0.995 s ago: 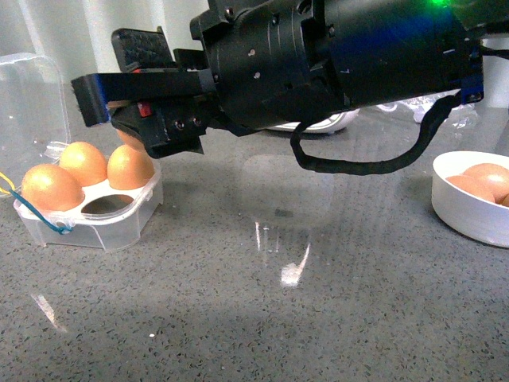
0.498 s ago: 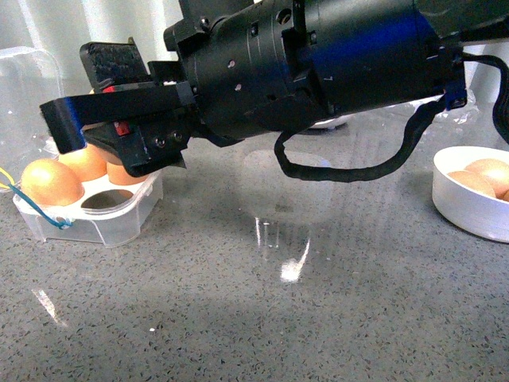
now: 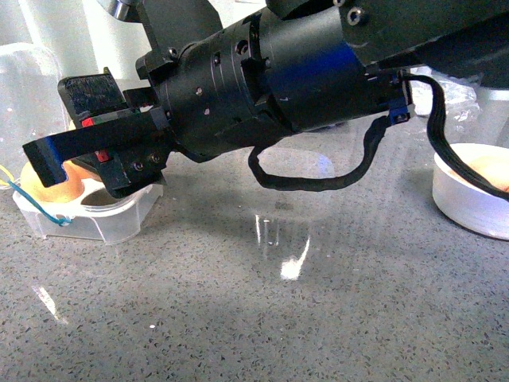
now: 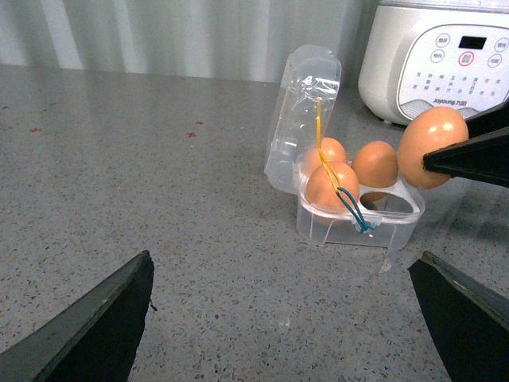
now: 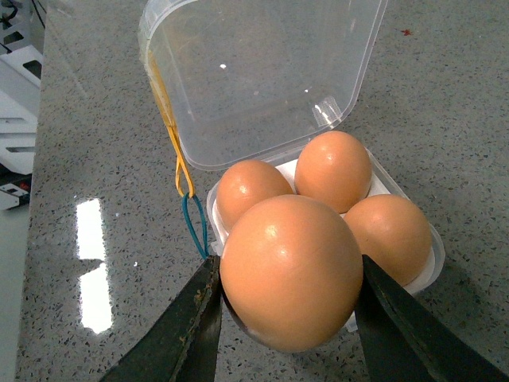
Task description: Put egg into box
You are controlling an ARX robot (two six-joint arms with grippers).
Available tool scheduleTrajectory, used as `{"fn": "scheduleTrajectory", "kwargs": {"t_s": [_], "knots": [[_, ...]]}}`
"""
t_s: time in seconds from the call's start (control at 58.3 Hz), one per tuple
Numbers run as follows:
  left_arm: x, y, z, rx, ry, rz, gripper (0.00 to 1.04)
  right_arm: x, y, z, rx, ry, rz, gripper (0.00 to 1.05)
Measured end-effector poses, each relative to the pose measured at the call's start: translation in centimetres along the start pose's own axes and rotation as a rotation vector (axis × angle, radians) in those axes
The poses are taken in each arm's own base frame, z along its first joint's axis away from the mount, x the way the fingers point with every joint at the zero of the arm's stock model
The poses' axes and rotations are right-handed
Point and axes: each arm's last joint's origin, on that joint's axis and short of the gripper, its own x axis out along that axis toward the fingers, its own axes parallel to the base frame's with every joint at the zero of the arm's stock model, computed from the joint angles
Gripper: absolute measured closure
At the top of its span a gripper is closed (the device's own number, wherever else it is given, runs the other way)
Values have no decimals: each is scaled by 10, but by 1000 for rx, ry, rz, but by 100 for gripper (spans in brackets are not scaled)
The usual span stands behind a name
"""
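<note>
Right arm reaches low across the counter. Right gripper (image 5: 288, 274) is clamped on the egg (image 4: 433, 147), held over the one free cup of the box (image 4: 356, 227) (other three filled; contact unclear). Left gripper (image 4: 284, 259) is spread wide, empty. Front view: arm hides most of the box, and the white bowl (image 3: 469, 203) is cut off. Box is clear plastic with its lid upright; egg is smooth and glossy.

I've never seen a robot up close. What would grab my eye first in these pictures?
Most striking is the brown egg pinched in the right tool, hanging just above a small clear box. That box sits on the grey counter with its lid open, three eggs inside and one pocket free.
</note>
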Motion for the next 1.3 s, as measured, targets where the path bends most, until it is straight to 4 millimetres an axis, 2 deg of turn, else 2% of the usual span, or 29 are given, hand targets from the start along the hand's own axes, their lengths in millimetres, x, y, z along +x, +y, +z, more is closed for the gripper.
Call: {"fn": "scheduleTrajectory", "kwargs": {"t_s": [0.669, 0.772, 0.875, 1.081, 1.15, 1.304], "knots": [[0, 0, 0, 0, 0, 0, 7, 8, -1, -6, -30, 42, -9, 63], [0, 0, 0, 0, 0, 0, 7, 8, -1, -6, -31, 43, -8, 52], [0, 0, 0, 0, 0, 0, 7, 8, -1, -6, -33, 43, -8, 49], [0, 0, 0, 0, 0, 0, 7, 8, -1, -6, -32, 42, -9, 21], [0, 0, 0, 0, 0, 0, 7, 8, -2, -6, -32, 41, -14, 7], [0, 0, 0, 0, 0, 0, 7, -1, -4, 3, -38, 11, -32, 7]]}}
